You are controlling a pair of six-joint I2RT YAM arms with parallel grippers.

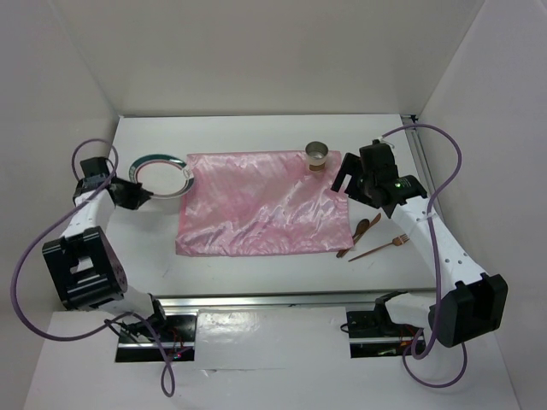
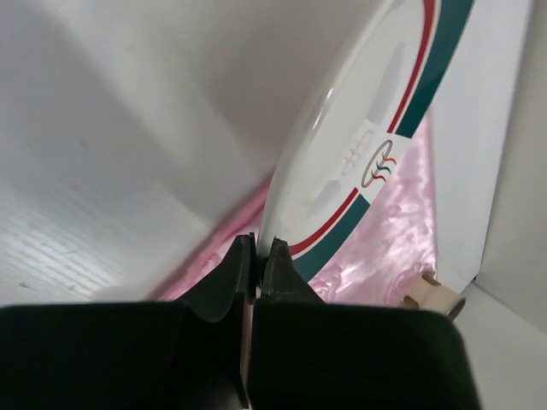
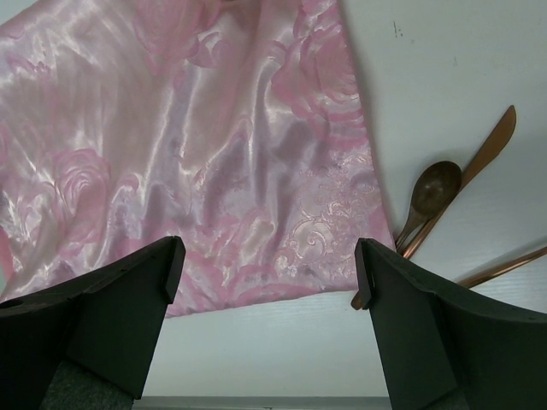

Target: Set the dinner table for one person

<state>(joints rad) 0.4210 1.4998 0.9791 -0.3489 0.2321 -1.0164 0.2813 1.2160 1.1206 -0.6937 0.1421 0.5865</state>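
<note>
Plate first: white with a green and red band, it is held up over the table at the far left, its right rim just at the corner of the pink cloth. My left gripper is pressed together on the plate's rim in a thin edge pinch. I judge the plate stiff, glossy and breakable, and heavy enough to swing or slip from so narrow a hold. I'd want the fingers deep over the rim and the plate kept low.

The cloth looks soft and slick, so anything dragged across it would bunch it. My right gripper hangs spread wide above the cloth's right edge, holding nothing. Beside that edge lie a brown spoon, knife and fork, thin and probably awkward to lift off a flat surface. A cup stands at the cloth's far edge.

I can't tell whether the plate is fully clear of the table or still touching it at one edge. The left wrist view cuts off most of it, and the gripper body hides its underside.
</note>
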